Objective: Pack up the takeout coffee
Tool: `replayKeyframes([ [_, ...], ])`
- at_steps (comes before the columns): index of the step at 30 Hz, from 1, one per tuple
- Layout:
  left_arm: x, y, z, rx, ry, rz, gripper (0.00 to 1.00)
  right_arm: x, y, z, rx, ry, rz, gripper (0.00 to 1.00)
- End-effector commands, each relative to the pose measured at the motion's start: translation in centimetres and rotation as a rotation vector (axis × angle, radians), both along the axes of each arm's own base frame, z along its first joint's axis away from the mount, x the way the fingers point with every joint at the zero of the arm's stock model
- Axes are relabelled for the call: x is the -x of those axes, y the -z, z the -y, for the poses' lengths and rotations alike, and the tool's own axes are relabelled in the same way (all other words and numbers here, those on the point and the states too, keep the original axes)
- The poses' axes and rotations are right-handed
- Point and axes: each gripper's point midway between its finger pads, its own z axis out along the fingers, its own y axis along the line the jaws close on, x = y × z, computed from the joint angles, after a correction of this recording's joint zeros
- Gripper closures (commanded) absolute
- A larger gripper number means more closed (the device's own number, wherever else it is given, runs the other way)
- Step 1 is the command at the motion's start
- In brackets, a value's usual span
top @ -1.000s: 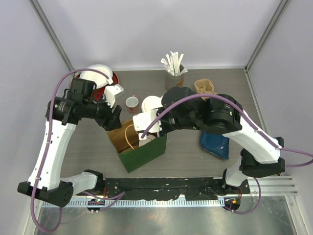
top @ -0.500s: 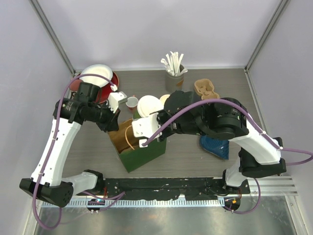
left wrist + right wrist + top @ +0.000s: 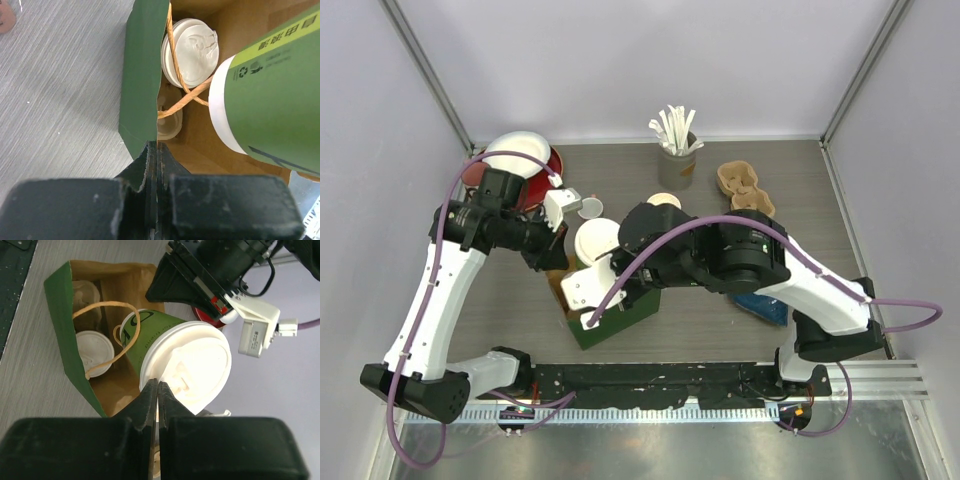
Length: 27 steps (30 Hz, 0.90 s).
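Green bag [image 3: 620, 315] stands toward desk's near edge, mouth open. Inside: lidded cup [image 3: 192, 50]. Second cup [image 3: 170, 122] beside it, in shadow behind twine handle [image 3: 182, 97], lid hard to make out. Left gripper [image 3: 152, 150] clamped tight on bag's rim. Right gripper [image 3: 157, 390] pinched closed on lid rim of third cup [image 3: 185, 365], held at bag's mouth. Blue thing [image 3: 767, 308] mostly hidden under right arm, cannot identify. Stick holder [image 3: 675, 150] at far edge.
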Motion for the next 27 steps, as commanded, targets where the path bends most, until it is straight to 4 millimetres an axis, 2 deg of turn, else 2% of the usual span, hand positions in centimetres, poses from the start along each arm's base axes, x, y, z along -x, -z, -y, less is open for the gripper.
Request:
replayKeyframes([
  [1, 2.8, 0.3, 0.0, 0.015, 0.028, -0.116, 1.0, 1.4, -1.1, -1.2, -0.049, -0.074, -0.005, 0.99],
  [5, 2.6, 0.1, 0.2, 0.025, 0.034, -0.112, 1.0, 2.4, -0.2, -1.8, -0.029, -0.121, -0.043, 0.99],
  [10, 2.7, -0.7, 0.7, 0.059, 0.051, -0.111, 1.0, 2.0, 2.4, -2.7, 0.05, -0.116, -0.043, 0.99],
  [13, 2.9, -0.6, 0.6, 0.053, 0.057, -0.115, 1.0, 1.8, 3.6, -3.1, 0.089, -0.11, -0.037, 0.99],
  [19, 3.2, -0.7, 0.6, 0.055, 0.062, -0.111, 1.0, 2.0, 4.6, -3.3, 0.121, -0.135, -0.05, 0.99],
  [27, 3.9, -1.0, 0.8, 0.076, 0.093, -0.115, 1.0, 1.8, 7.3, -3.3, 0.207, -0.154, -0.077, 0.99],
])
